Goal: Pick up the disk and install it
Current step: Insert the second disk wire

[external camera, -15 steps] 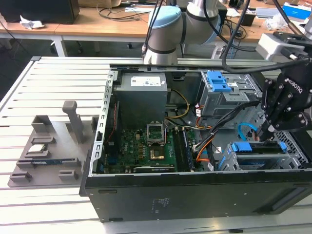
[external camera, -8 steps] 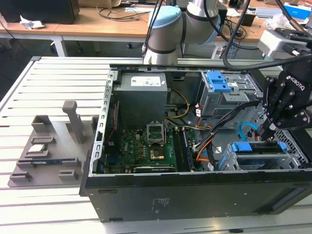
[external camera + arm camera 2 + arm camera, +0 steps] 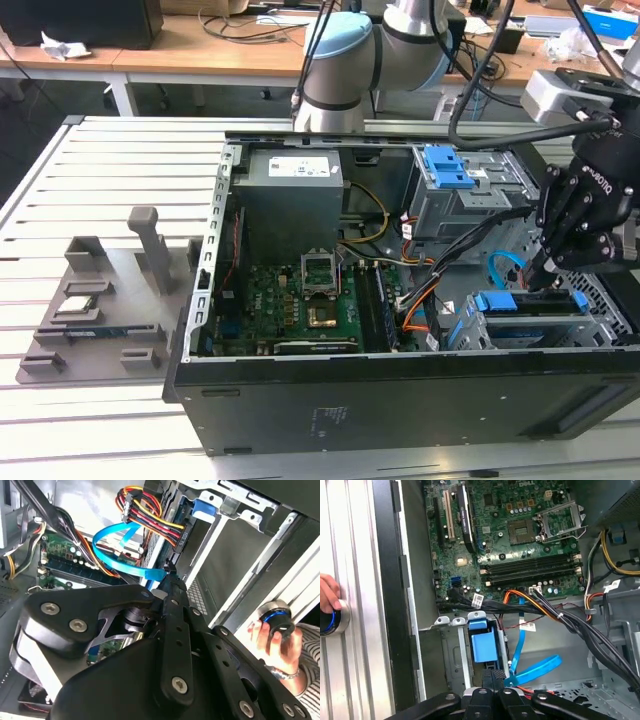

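Aluminium slats, pale and ribbed, make up the worktop, running in long parallel grooves across the exterior view. A black computer case lies on it on its side with the panel off. Inside are a green motherboard and a grey metal power-supply box. On the exterior view's left, apart from the case, a grey moulded fixture with upright posts sits on the slats.

Behind the worktop stand wooden desks strewn with cables and crumpled paper. The arm rises from the far edge and reaches round to the exterior view's right.

The black fingers point down into the case there. In the first wrist view they are pressed together side by side with nothing between them. Their tips sit just above a blue plastic end piece seated in a metal bay. The disk lies in the drive cage at the case's near corner, on the exterior view's right. Blue rails run along its sides, and it is directly under the fingers.

A light-blue flat cable loops just beside the tips. A separate blue plastic clip rests on the upper bay.

A person's hand rests on a round blue-ringed button on the slats outside the case.
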Controlling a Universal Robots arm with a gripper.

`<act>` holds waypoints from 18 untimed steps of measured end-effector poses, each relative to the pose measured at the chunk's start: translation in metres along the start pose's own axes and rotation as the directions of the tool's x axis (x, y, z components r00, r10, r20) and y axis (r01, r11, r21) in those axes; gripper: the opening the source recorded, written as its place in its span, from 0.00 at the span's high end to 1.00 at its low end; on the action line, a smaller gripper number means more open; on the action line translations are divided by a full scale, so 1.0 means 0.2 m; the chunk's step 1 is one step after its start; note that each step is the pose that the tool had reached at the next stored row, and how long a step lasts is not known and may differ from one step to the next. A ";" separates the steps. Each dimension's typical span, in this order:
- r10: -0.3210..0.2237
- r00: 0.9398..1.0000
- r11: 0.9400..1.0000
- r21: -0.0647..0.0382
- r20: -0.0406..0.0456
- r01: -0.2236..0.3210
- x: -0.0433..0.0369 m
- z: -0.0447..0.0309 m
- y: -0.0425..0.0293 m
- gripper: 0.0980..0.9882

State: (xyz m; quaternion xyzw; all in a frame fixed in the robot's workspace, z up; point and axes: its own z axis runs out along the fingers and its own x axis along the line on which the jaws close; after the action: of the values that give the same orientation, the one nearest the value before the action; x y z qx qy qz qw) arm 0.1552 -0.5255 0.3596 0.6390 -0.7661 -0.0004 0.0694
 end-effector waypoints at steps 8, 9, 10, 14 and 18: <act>0.047 0.999 0.999 -0.005 0.003 -0.047 0.015 0.011 -0.009 1.00; 0.062 0.998 0.998 -0.007 0.005 -0.062 0.020 0.017 -0.011 1.00; 0.068 0.998 0.998 -0.007 0.005 -0.068 0.022 0.020 -0.013 1.00; 0.081 0.997 0.997 -0.009 0.006 -0.081 0.021 0.031 -0.043 1.00; 0.087 0.996 0.996 -0.010 0.007 -0.087 0.020 0.040 -0.044 1.00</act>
State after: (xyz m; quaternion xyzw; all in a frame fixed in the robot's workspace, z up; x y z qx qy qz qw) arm 0.1623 -0.5317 0.3513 0.6047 -0.7934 -0.0032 0.0697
